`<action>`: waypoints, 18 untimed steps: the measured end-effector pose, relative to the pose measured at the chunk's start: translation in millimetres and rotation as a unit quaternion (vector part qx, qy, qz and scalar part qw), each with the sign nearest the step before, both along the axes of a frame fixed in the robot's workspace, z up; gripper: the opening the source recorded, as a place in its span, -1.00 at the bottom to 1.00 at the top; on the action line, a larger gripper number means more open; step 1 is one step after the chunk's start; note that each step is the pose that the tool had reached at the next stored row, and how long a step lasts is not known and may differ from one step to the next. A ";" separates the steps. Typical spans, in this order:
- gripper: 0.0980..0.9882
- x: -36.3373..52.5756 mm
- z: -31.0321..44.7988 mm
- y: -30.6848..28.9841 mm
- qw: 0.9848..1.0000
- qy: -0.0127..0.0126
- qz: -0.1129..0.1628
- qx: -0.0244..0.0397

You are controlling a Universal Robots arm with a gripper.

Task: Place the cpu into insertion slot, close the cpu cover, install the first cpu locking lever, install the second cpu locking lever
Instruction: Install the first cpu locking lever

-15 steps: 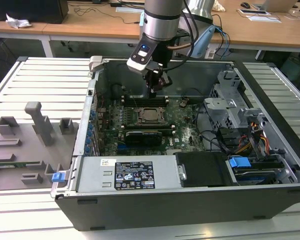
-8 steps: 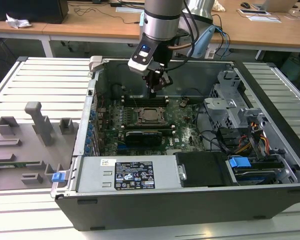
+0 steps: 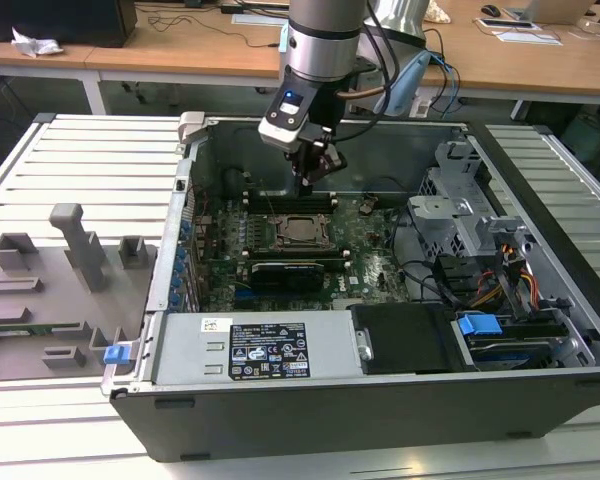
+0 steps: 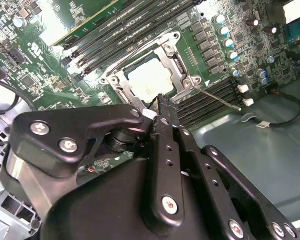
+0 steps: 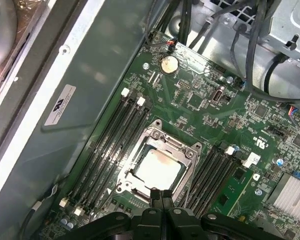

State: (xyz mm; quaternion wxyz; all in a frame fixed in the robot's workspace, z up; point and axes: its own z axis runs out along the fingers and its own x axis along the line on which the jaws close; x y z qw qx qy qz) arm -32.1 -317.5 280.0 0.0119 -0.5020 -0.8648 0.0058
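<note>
Here the gripper [image 4: 160,103] hangs low inside the open computer case [image 3: 280,405], its fingers [image 5: 158,199] pressed together with nothing between them, their joined tip right at the edge of the insertion slot [image 5: 121,188]. The cpu [image 5: 157,167] already lies flat in that slot, and the cpu cover [image 5: 166,141] appears to be folded down around it, so the work in hand looks like the locking levers. In the second wrist view a thin metal lever [image 4: 220,98] juts out loose from one corner of the slot, over the neighbouring memory slots [image 4: 210,102], not yet latched. To do this step well, the closed fingers should act as one blunt pusher: meet the lever on its bare rod, press it down and sideways in one smooth sweep, and tuck it under its catch without skidding onto the green circuit board [image 5: 205,115] or the small parts beside the slot. The push should stay off the chip itself and off the cover's window edge, since a slip there could shift the frame. The cpu is a small flat square with a pale silver-grey top that catches the light, and it sits level in the window of the grey metal frame. Long black memory slots run along both sides of it.
</note>
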 end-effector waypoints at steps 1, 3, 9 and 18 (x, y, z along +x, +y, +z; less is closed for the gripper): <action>-0.98 0.0 0.0 0.0 1.000 0.000 0.003 0.000; -0.98 0.0 0.0 0.0 1.000 0.000 0.010 0.000; -0.98 0.0 0.0 0.0 0.999 0.000 0.043 0.000; -0.98 0.0 0.0 0.0 0.997 0.000 0.081 0.000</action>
